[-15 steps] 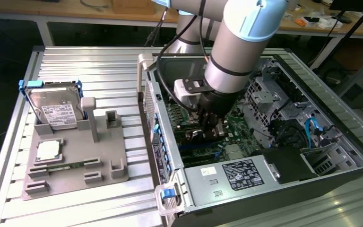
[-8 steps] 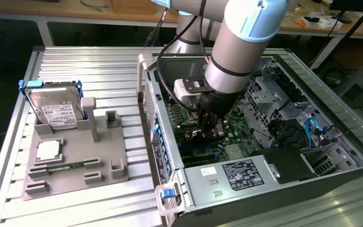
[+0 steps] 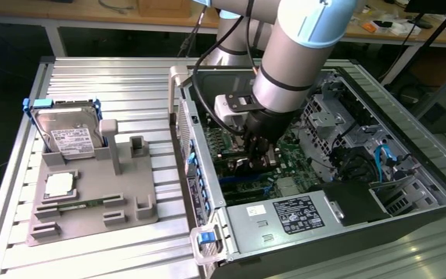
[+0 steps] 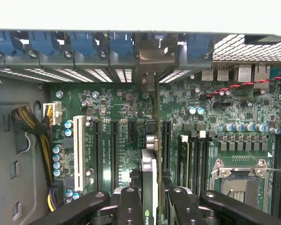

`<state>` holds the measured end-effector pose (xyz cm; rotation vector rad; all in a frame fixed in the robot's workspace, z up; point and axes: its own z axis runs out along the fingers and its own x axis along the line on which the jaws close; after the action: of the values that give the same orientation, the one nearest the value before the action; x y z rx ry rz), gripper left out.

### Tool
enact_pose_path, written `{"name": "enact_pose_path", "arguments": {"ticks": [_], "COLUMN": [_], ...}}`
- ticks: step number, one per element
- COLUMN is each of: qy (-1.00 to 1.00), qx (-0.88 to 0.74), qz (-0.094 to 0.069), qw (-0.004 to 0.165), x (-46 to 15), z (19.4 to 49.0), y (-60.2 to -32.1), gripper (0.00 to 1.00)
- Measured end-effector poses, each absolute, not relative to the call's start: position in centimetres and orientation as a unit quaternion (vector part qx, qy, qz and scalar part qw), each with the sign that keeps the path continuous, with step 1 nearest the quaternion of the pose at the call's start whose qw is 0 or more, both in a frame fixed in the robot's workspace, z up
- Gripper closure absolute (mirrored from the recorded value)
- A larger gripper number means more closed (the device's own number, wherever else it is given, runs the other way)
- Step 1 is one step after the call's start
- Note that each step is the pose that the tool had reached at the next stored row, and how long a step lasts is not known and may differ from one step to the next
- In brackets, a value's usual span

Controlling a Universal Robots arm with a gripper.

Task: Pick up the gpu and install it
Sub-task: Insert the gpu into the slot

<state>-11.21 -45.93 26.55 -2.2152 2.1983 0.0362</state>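
My gripper (image 3: pixel 259 152) is down inside the open computer case (image 3: pixel 409 125), over the green motherboard (image 3: pixel 292 152). It is shut on the gpu (image 4: pixel 149 161), a thin dark card that the wrist view sees edge-on between the two black fingers (image 4: pixel 130 204). The card stands upright along the black expansion slots (image 4: pixel 113 150). Its silvery end bracket (image 4: pixel 148 80) reaches the rear wall under the blue slot clips (image 4: pixel 122 44). In the exterior view the gpu (image 3: pixel 243 167) is a dark shape under the gripper. Whether its edge sits in a slot is hidden.
On the exterior view's left a grey fixture (image 3: pixel 126 200) holds a silver hard drive in a blue frame (image 3: pixel 67 136), a processor chip (image 3: pixel 58 184) and a small green memory stick (image 3: pixel 74 204). The power supply (image 3: pixel 285 216) fills the case's near end. A white slot (image 4: pixel 78 145) and cable bundle (image 4: pixel 30 124) are left of the card in the wrist view.
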Motion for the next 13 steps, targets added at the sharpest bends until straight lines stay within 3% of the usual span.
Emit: {"name": "enact_pose_path", "arguments": {"ticks": [13], "qy": [0.704], "qx": [-0.71], "qz": [0.017], "qw": [0.005], "x": [-11.22], "z": [26.02], "y": [-46.0], "gripper": [0.73]}}
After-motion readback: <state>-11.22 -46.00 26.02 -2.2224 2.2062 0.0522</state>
